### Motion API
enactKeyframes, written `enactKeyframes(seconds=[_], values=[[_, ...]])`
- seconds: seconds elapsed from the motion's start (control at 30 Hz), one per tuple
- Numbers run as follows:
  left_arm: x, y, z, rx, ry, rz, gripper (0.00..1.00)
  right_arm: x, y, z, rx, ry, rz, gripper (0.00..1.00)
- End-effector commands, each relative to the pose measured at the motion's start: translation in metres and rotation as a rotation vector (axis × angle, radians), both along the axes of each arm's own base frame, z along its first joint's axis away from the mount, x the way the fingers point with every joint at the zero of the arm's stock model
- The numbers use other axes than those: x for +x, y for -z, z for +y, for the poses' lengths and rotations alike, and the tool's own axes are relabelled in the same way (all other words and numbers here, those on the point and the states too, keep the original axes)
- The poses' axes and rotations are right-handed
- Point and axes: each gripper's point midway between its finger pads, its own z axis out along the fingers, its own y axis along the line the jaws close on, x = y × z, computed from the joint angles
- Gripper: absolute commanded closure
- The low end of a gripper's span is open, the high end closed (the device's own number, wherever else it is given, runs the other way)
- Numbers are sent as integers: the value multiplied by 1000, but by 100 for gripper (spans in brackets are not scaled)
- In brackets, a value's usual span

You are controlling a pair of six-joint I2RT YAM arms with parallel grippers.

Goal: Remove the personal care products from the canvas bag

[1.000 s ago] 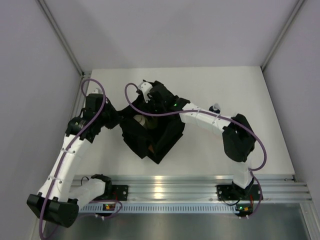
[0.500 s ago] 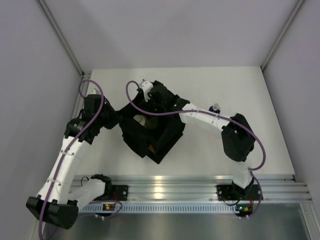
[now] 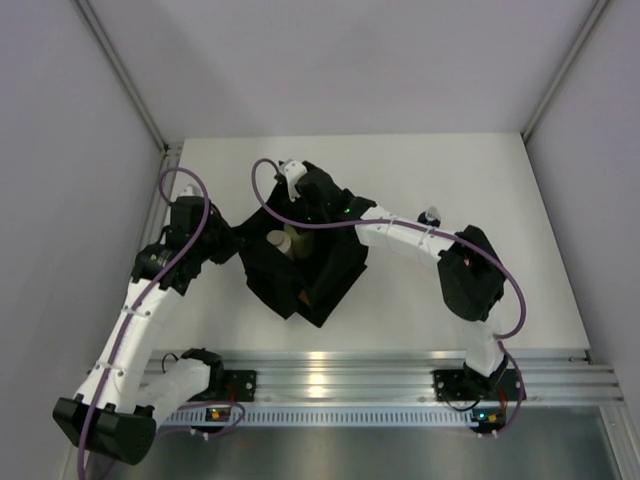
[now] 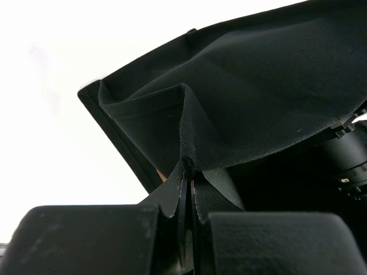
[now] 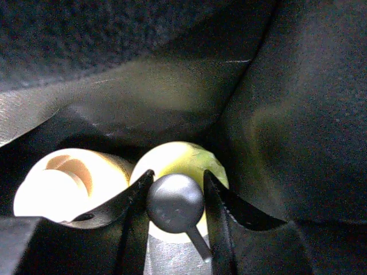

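Inside the canvas bag point(image 3: 335, 280), left of the table's point(image 3: 450, 180) middle, the right gripper point(image 5: 178, 179) pinches the yellow-green bottle point(image 5: 184, 154) by its dark cap point(image 5: 175, 203), a light, rigid, likely slick hold, while the left gripper point(image 4: 186, 172) clamps the bag's floppy rim.

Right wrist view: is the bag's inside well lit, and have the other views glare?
Right wrist view: the canvas bag interior is dim, the beige bottle is overexposed, the yellow-green bottle reads clearly; left wrist view: the table is blown out to white, the bag's fold is sharp; top external view: even light, a bright reflection on the metal rail.
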Motion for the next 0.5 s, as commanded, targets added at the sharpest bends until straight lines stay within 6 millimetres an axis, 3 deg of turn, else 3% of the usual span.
enactKeyframes(seconds=[0.0,0.23,0.37,0.47], values=[[-13,17,2,19,11,65,100,6,35,-20,-88,86,67,65],[-15,13,4,32,18,45,100,-3,32,-20,-69,72,86,100],[-13,8,7,49,16,25,100,-7,2,-20,2,107,75,100],[-11,7,8,56,10,25,100,-10,-35,-20,74,134,43,100]])
